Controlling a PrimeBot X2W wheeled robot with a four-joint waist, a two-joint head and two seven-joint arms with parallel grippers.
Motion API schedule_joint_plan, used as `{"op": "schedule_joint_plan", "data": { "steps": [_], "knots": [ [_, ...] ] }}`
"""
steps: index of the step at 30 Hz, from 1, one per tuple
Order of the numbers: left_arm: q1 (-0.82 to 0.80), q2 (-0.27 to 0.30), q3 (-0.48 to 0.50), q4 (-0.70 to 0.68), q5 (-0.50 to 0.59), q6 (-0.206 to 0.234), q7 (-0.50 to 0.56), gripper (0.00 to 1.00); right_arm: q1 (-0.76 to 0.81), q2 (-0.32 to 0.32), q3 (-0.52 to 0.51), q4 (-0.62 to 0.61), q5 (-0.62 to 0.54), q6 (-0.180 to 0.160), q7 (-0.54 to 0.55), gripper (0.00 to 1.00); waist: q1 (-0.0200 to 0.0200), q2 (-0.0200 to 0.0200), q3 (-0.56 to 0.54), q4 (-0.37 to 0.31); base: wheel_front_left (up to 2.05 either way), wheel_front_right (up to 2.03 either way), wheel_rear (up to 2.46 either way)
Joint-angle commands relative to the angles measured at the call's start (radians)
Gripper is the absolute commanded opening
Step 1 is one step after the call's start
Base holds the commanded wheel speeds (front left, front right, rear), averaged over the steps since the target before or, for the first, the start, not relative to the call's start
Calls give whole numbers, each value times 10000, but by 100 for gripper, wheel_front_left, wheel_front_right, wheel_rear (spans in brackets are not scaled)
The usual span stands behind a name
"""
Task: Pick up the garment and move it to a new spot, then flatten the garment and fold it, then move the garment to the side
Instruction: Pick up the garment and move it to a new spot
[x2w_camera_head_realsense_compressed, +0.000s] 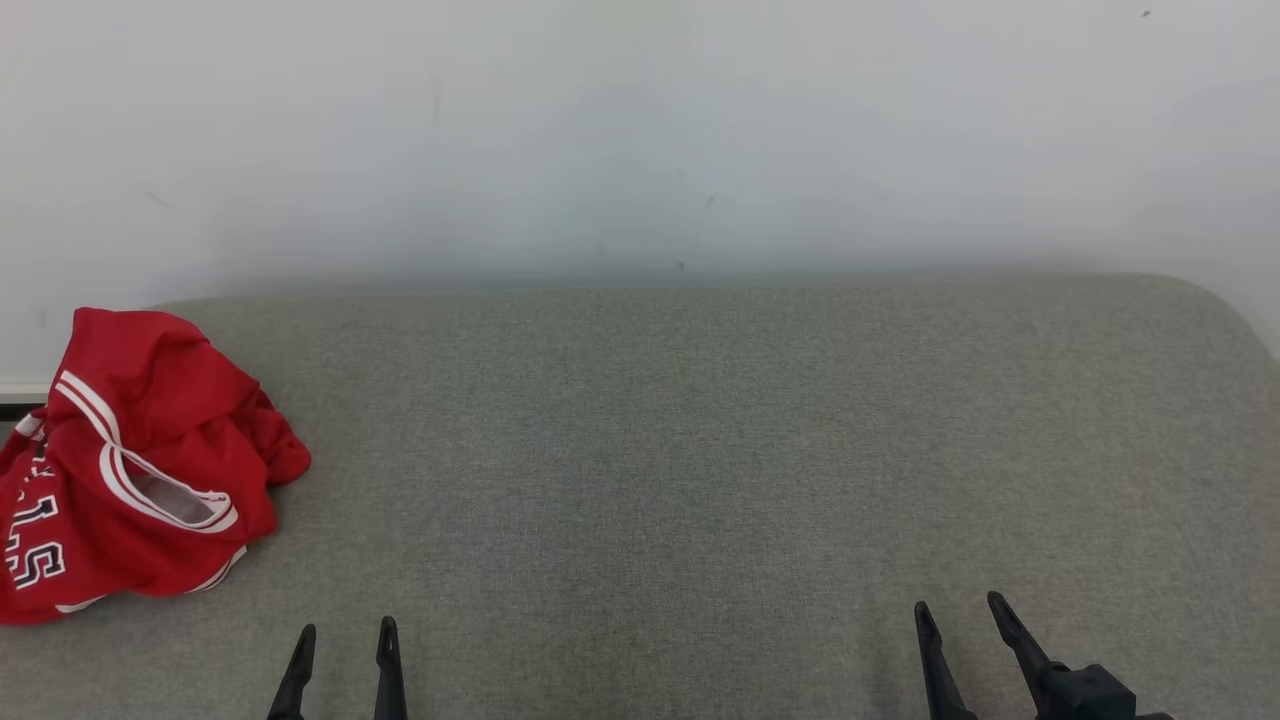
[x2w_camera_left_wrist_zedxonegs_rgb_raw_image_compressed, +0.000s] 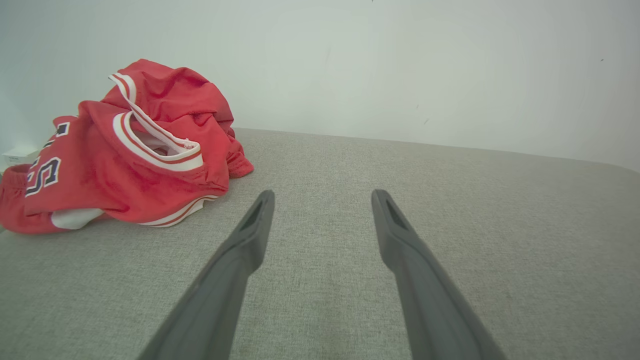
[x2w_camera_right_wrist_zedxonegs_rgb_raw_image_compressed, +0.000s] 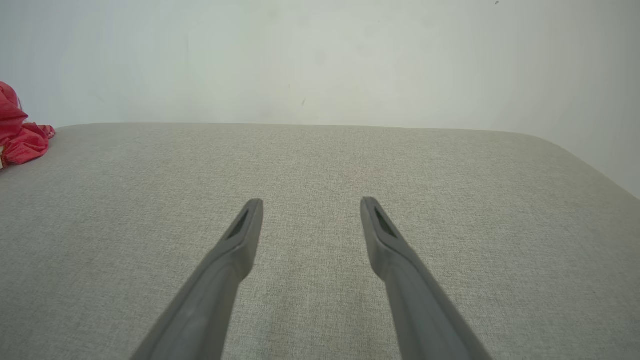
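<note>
Left hand (x2w_camera_head_realsense_compressed: 346, 628) and right hand (x2w_camera_head_realsense_compressed: 958, 603) both stood wide open along the near edge of the grey upholstered surface (x2w_camera_head_realsense_compressed: 700, 450). Each one's two long dark fingers (x2w_camera_left_wrist_zedxonegs_rgb_raw_image_compressed: 235, 265) were spread well apart and pointed toward the far edge, with only bare fabric between them. The left hand sat toward the near left corner and the right hand toward the near right, well apart from each other. Neither touched the cloth heap.

From where I stood, the pale wall (x2w_camera_head_realsense_compressed: 640, 130) rose straight behind the far edge and took up the upper part of the scene. Below it the grey surface ran wide and flat, its far right corner rounded off.

At the left edge, about midway between near and far, lay the garment (x2w_camera_head_realsense_compressed: 140, 470). It was a red jersey, crumpled into a loose mound, and part of it seemed to spill past the left edge. It lay ahead of the left hand and off to its left, near but apart. From the right wrist camera only a red corner of it (x2w_camera_right_wrist_zedxonegs_rgb_raw_image_compressed: 22, 135) showed at the far left.

White-and-red striped trim (x2w_camera_left_wrist_zedxonegs_rgb_raw_image_compressed: 150, 150) curled around an opening on top of the heap. Dark lettering outlined in white (x2w_camera_head_realsense_compressed: 35, 545) showed on the side facing the left edge, too folded to read in full. A few small dark specks (x2w_camera_head_realsense_compressed: 710, 200) marked the wall.
</note>
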Motion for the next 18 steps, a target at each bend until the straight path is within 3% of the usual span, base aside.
{"op": "schedule_joint_plan", "data": {
  "steps": [1,11,18],
  "knots": [
    [19,45,-20,24,-15,32,-35,100,102,-24,-25,-32,43,-21,-48,100,0,0,2,46,0,0,0],
    [-67,45,-1,7,70,56,-35,100,222,-21,-97,-116,169,-21,-31,100,0,0,-32,870,0,0,0],
    [95,48,219,6,251,-18,-35,100,259,-21,-6,-164,292,-21,-30,100,0,0,-48,1969,0,0,0]
  ]
}}
